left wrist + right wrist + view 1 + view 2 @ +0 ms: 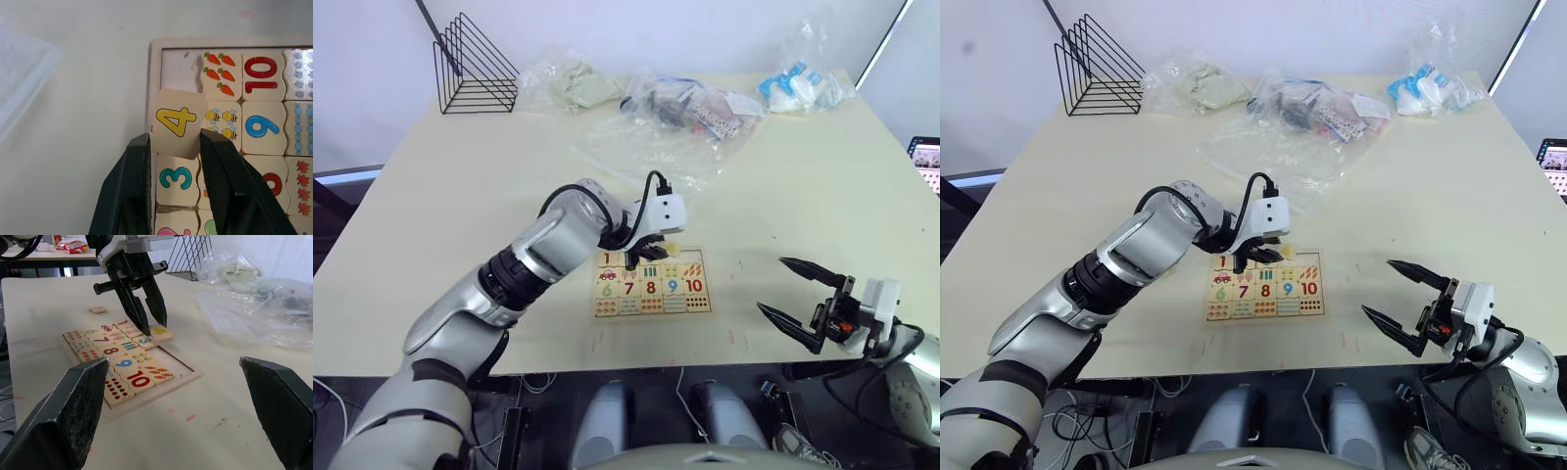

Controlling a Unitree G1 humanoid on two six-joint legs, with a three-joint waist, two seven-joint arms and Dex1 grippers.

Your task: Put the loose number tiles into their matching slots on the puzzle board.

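The wooden puzzle board [653, 314] lies near the table's front edge, most slots filled with number and picture tiles. My left gripper [641, 257] hangs over the board's top row, shut on a tile with a yellow 4 [177, 122]. That tile is tilted over the board's edge beside a bare slot [177, 68] next to the carrots tile. Another loose tile [98, 309] lies on the table to the left of the board. Off to the right of the board, my right gripper [771, 283] is open and holds nothing.
A black wire rack [475, 64] stands at the far left. Clear plastic bags [651, 147] with small items lie across the back of the table, another bag [803, 86] at the far right. Bare tabletop lies between the board and the right gripper.
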